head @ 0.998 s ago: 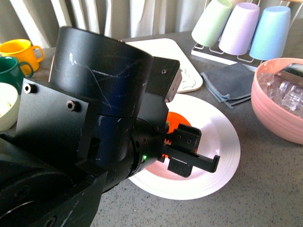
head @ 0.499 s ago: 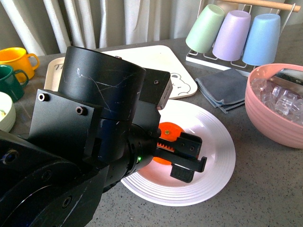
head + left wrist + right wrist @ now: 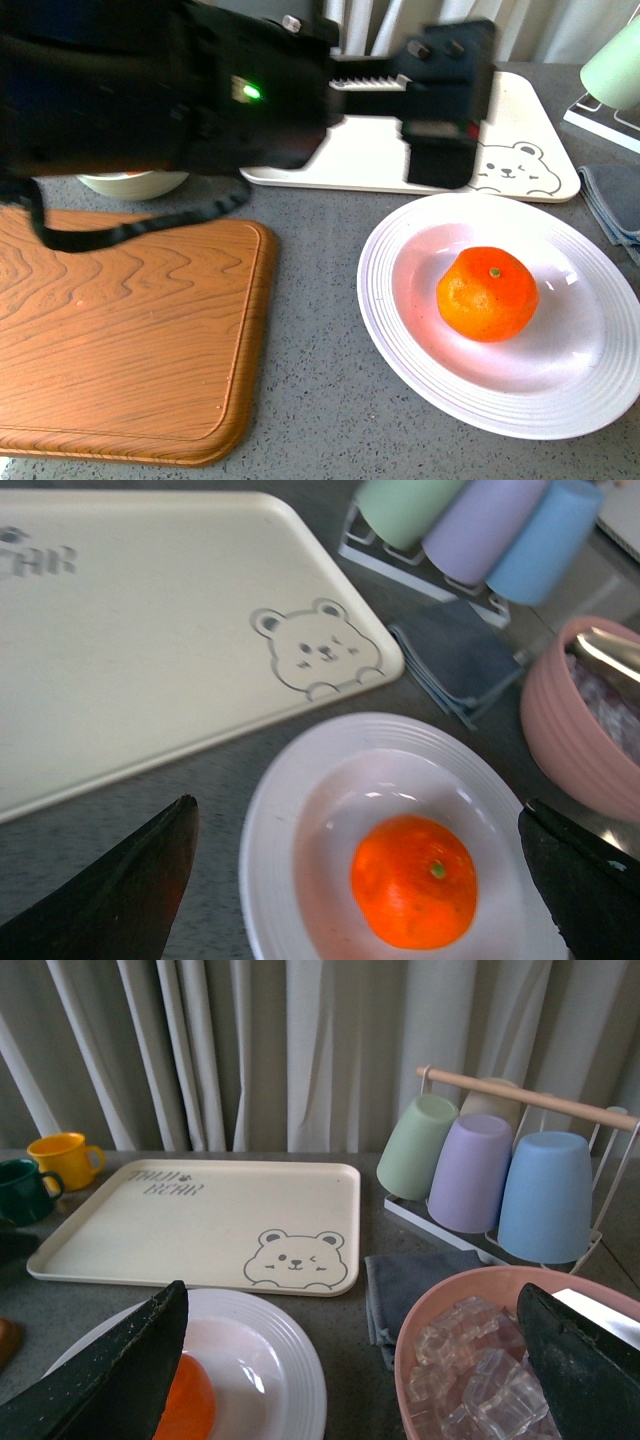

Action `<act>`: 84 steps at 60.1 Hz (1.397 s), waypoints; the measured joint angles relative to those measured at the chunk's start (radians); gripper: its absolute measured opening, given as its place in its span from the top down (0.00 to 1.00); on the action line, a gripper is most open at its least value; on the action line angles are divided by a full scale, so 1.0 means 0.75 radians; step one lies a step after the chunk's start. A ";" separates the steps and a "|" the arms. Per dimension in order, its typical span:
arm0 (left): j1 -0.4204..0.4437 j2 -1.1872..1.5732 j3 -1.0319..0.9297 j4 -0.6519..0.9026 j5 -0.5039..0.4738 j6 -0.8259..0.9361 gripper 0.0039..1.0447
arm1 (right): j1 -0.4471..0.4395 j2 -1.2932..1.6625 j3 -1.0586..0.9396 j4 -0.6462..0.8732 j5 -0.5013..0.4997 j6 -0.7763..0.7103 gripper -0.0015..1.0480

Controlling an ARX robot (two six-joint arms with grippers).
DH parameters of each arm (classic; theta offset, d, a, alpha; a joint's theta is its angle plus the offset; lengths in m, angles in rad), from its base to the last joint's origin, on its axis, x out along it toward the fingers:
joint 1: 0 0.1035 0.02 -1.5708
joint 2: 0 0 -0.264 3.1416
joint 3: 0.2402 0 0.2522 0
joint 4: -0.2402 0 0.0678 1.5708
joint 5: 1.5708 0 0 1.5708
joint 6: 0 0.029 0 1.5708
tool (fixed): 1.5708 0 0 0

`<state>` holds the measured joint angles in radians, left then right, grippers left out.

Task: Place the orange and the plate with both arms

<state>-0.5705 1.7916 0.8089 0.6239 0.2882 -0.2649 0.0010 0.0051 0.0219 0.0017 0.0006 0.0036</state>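
- The orange (image 3: 488, 293) is found in the middle of the plate (image 3: 378, 300), at 4 o'clock on the tabletop (image 3: 320, 330).
- The left claw (image 3: 357, 810) and the right claw (image 3: 350, 1360) are held released, empty.
- The orange step seems done; next, the arm is probably to be drawn clear of the plate.

I work over a dark grey, finely speckled stone tabletop (image 3: 318, 330) that runs back to a pale off-white curtain (image 3: 250, 1050). The curtain hangs in long vertical folds across the whole rear. Soft, even light falls over the surface before me.
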 joint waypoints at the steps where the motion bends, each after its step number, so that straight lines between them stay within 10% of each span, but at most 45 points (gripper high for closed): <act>1: 0.038 -0.023 -0.018 0.014 0.001 -0.011 0.08 | -0.001 0.000 0.000 0.000 0.000 0.000 0.09; 7: 0.220 -0.131 -0.128 0.083 0.015 -0.032 0.08 | 0.000 0.000 0.000 0.000 0.000 0.000 0.09; 10: 0.264 -0.146 -0.279 0.415 -0.388 0.106 0.20 | 0.000 0.000 0.000 0.000 -0.005 0.000 0.09; 15: 0.376 -0.254 -0.521 0.703 -0.702 0.247 0.37 | -0.001 0.001 0.000 -0.001 -0.002 0.000 0.09; 33: 0.549 -0.679 -0.853 0.637 -0.582 0.332 0.99 | 0.000 -0.001 0.000 -0.001 0.000 0.000 0.09; 84: 0.755 -1.698 -1.058 -0.151 -0.385 0.341 0.99 | 0.000 -0.001 0.000 -0.001 -0.001 0.000 0.09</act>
<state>-0.0040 0.5182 0.0151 0.5106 -0.0002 -0.0090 0.0010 0.0048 0.0219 0.0013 0.0002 0.0036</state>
